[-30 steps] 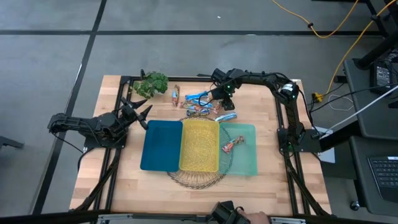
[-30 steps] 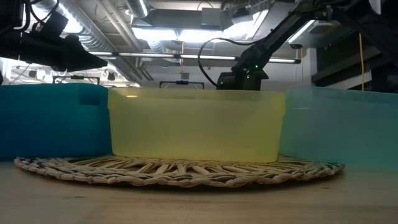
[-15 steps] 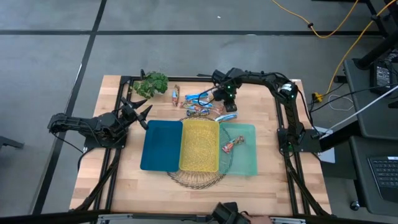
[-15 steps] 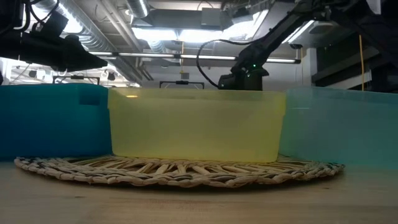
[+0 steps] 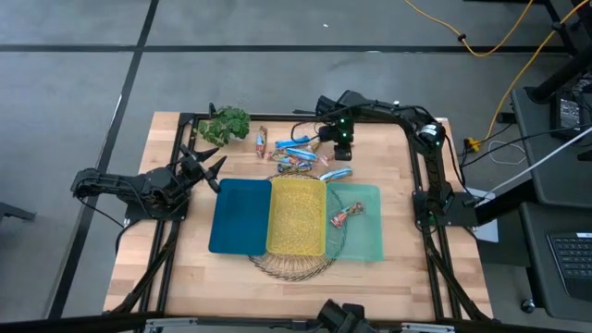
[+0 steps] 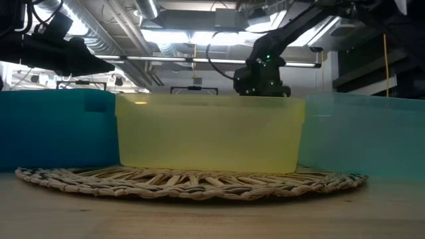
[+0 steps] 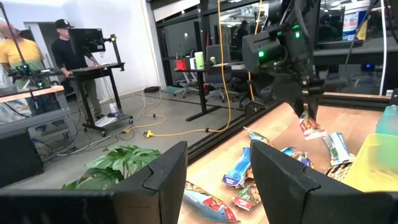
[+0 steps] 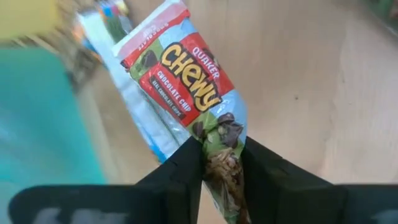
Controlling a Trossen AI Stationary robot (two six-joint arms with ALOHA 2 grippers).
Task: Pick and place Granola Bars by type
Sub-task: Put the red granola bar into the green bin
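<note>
Right claw (image 8: 221,163) pinches a Chewy bar (image 8: 189,93), lifted above the bar pile (image 5: 301,157); left claw (image 5: 205,165) idles open.

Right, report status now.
Right gripper shut on Chewy granola bar, lifted above the pile. Left gripper open, waiting near plant. Nothing in the way.

Right arm stretched from table's right edge across far side, elbow bent, wrist turned down. Right gripper (image 5: 338,151) raised off tabletop, two dark fingers (image 8: 186,163) pinched together on end of red-and-blue wrapped Chewy granola bar (image 8: 186,81), bar dangling below. Left arm folded low at table's left edge, idle. Left gripper (image 5: 207,166) pointing inward over table, fingers apart, nothing between them.
</note>
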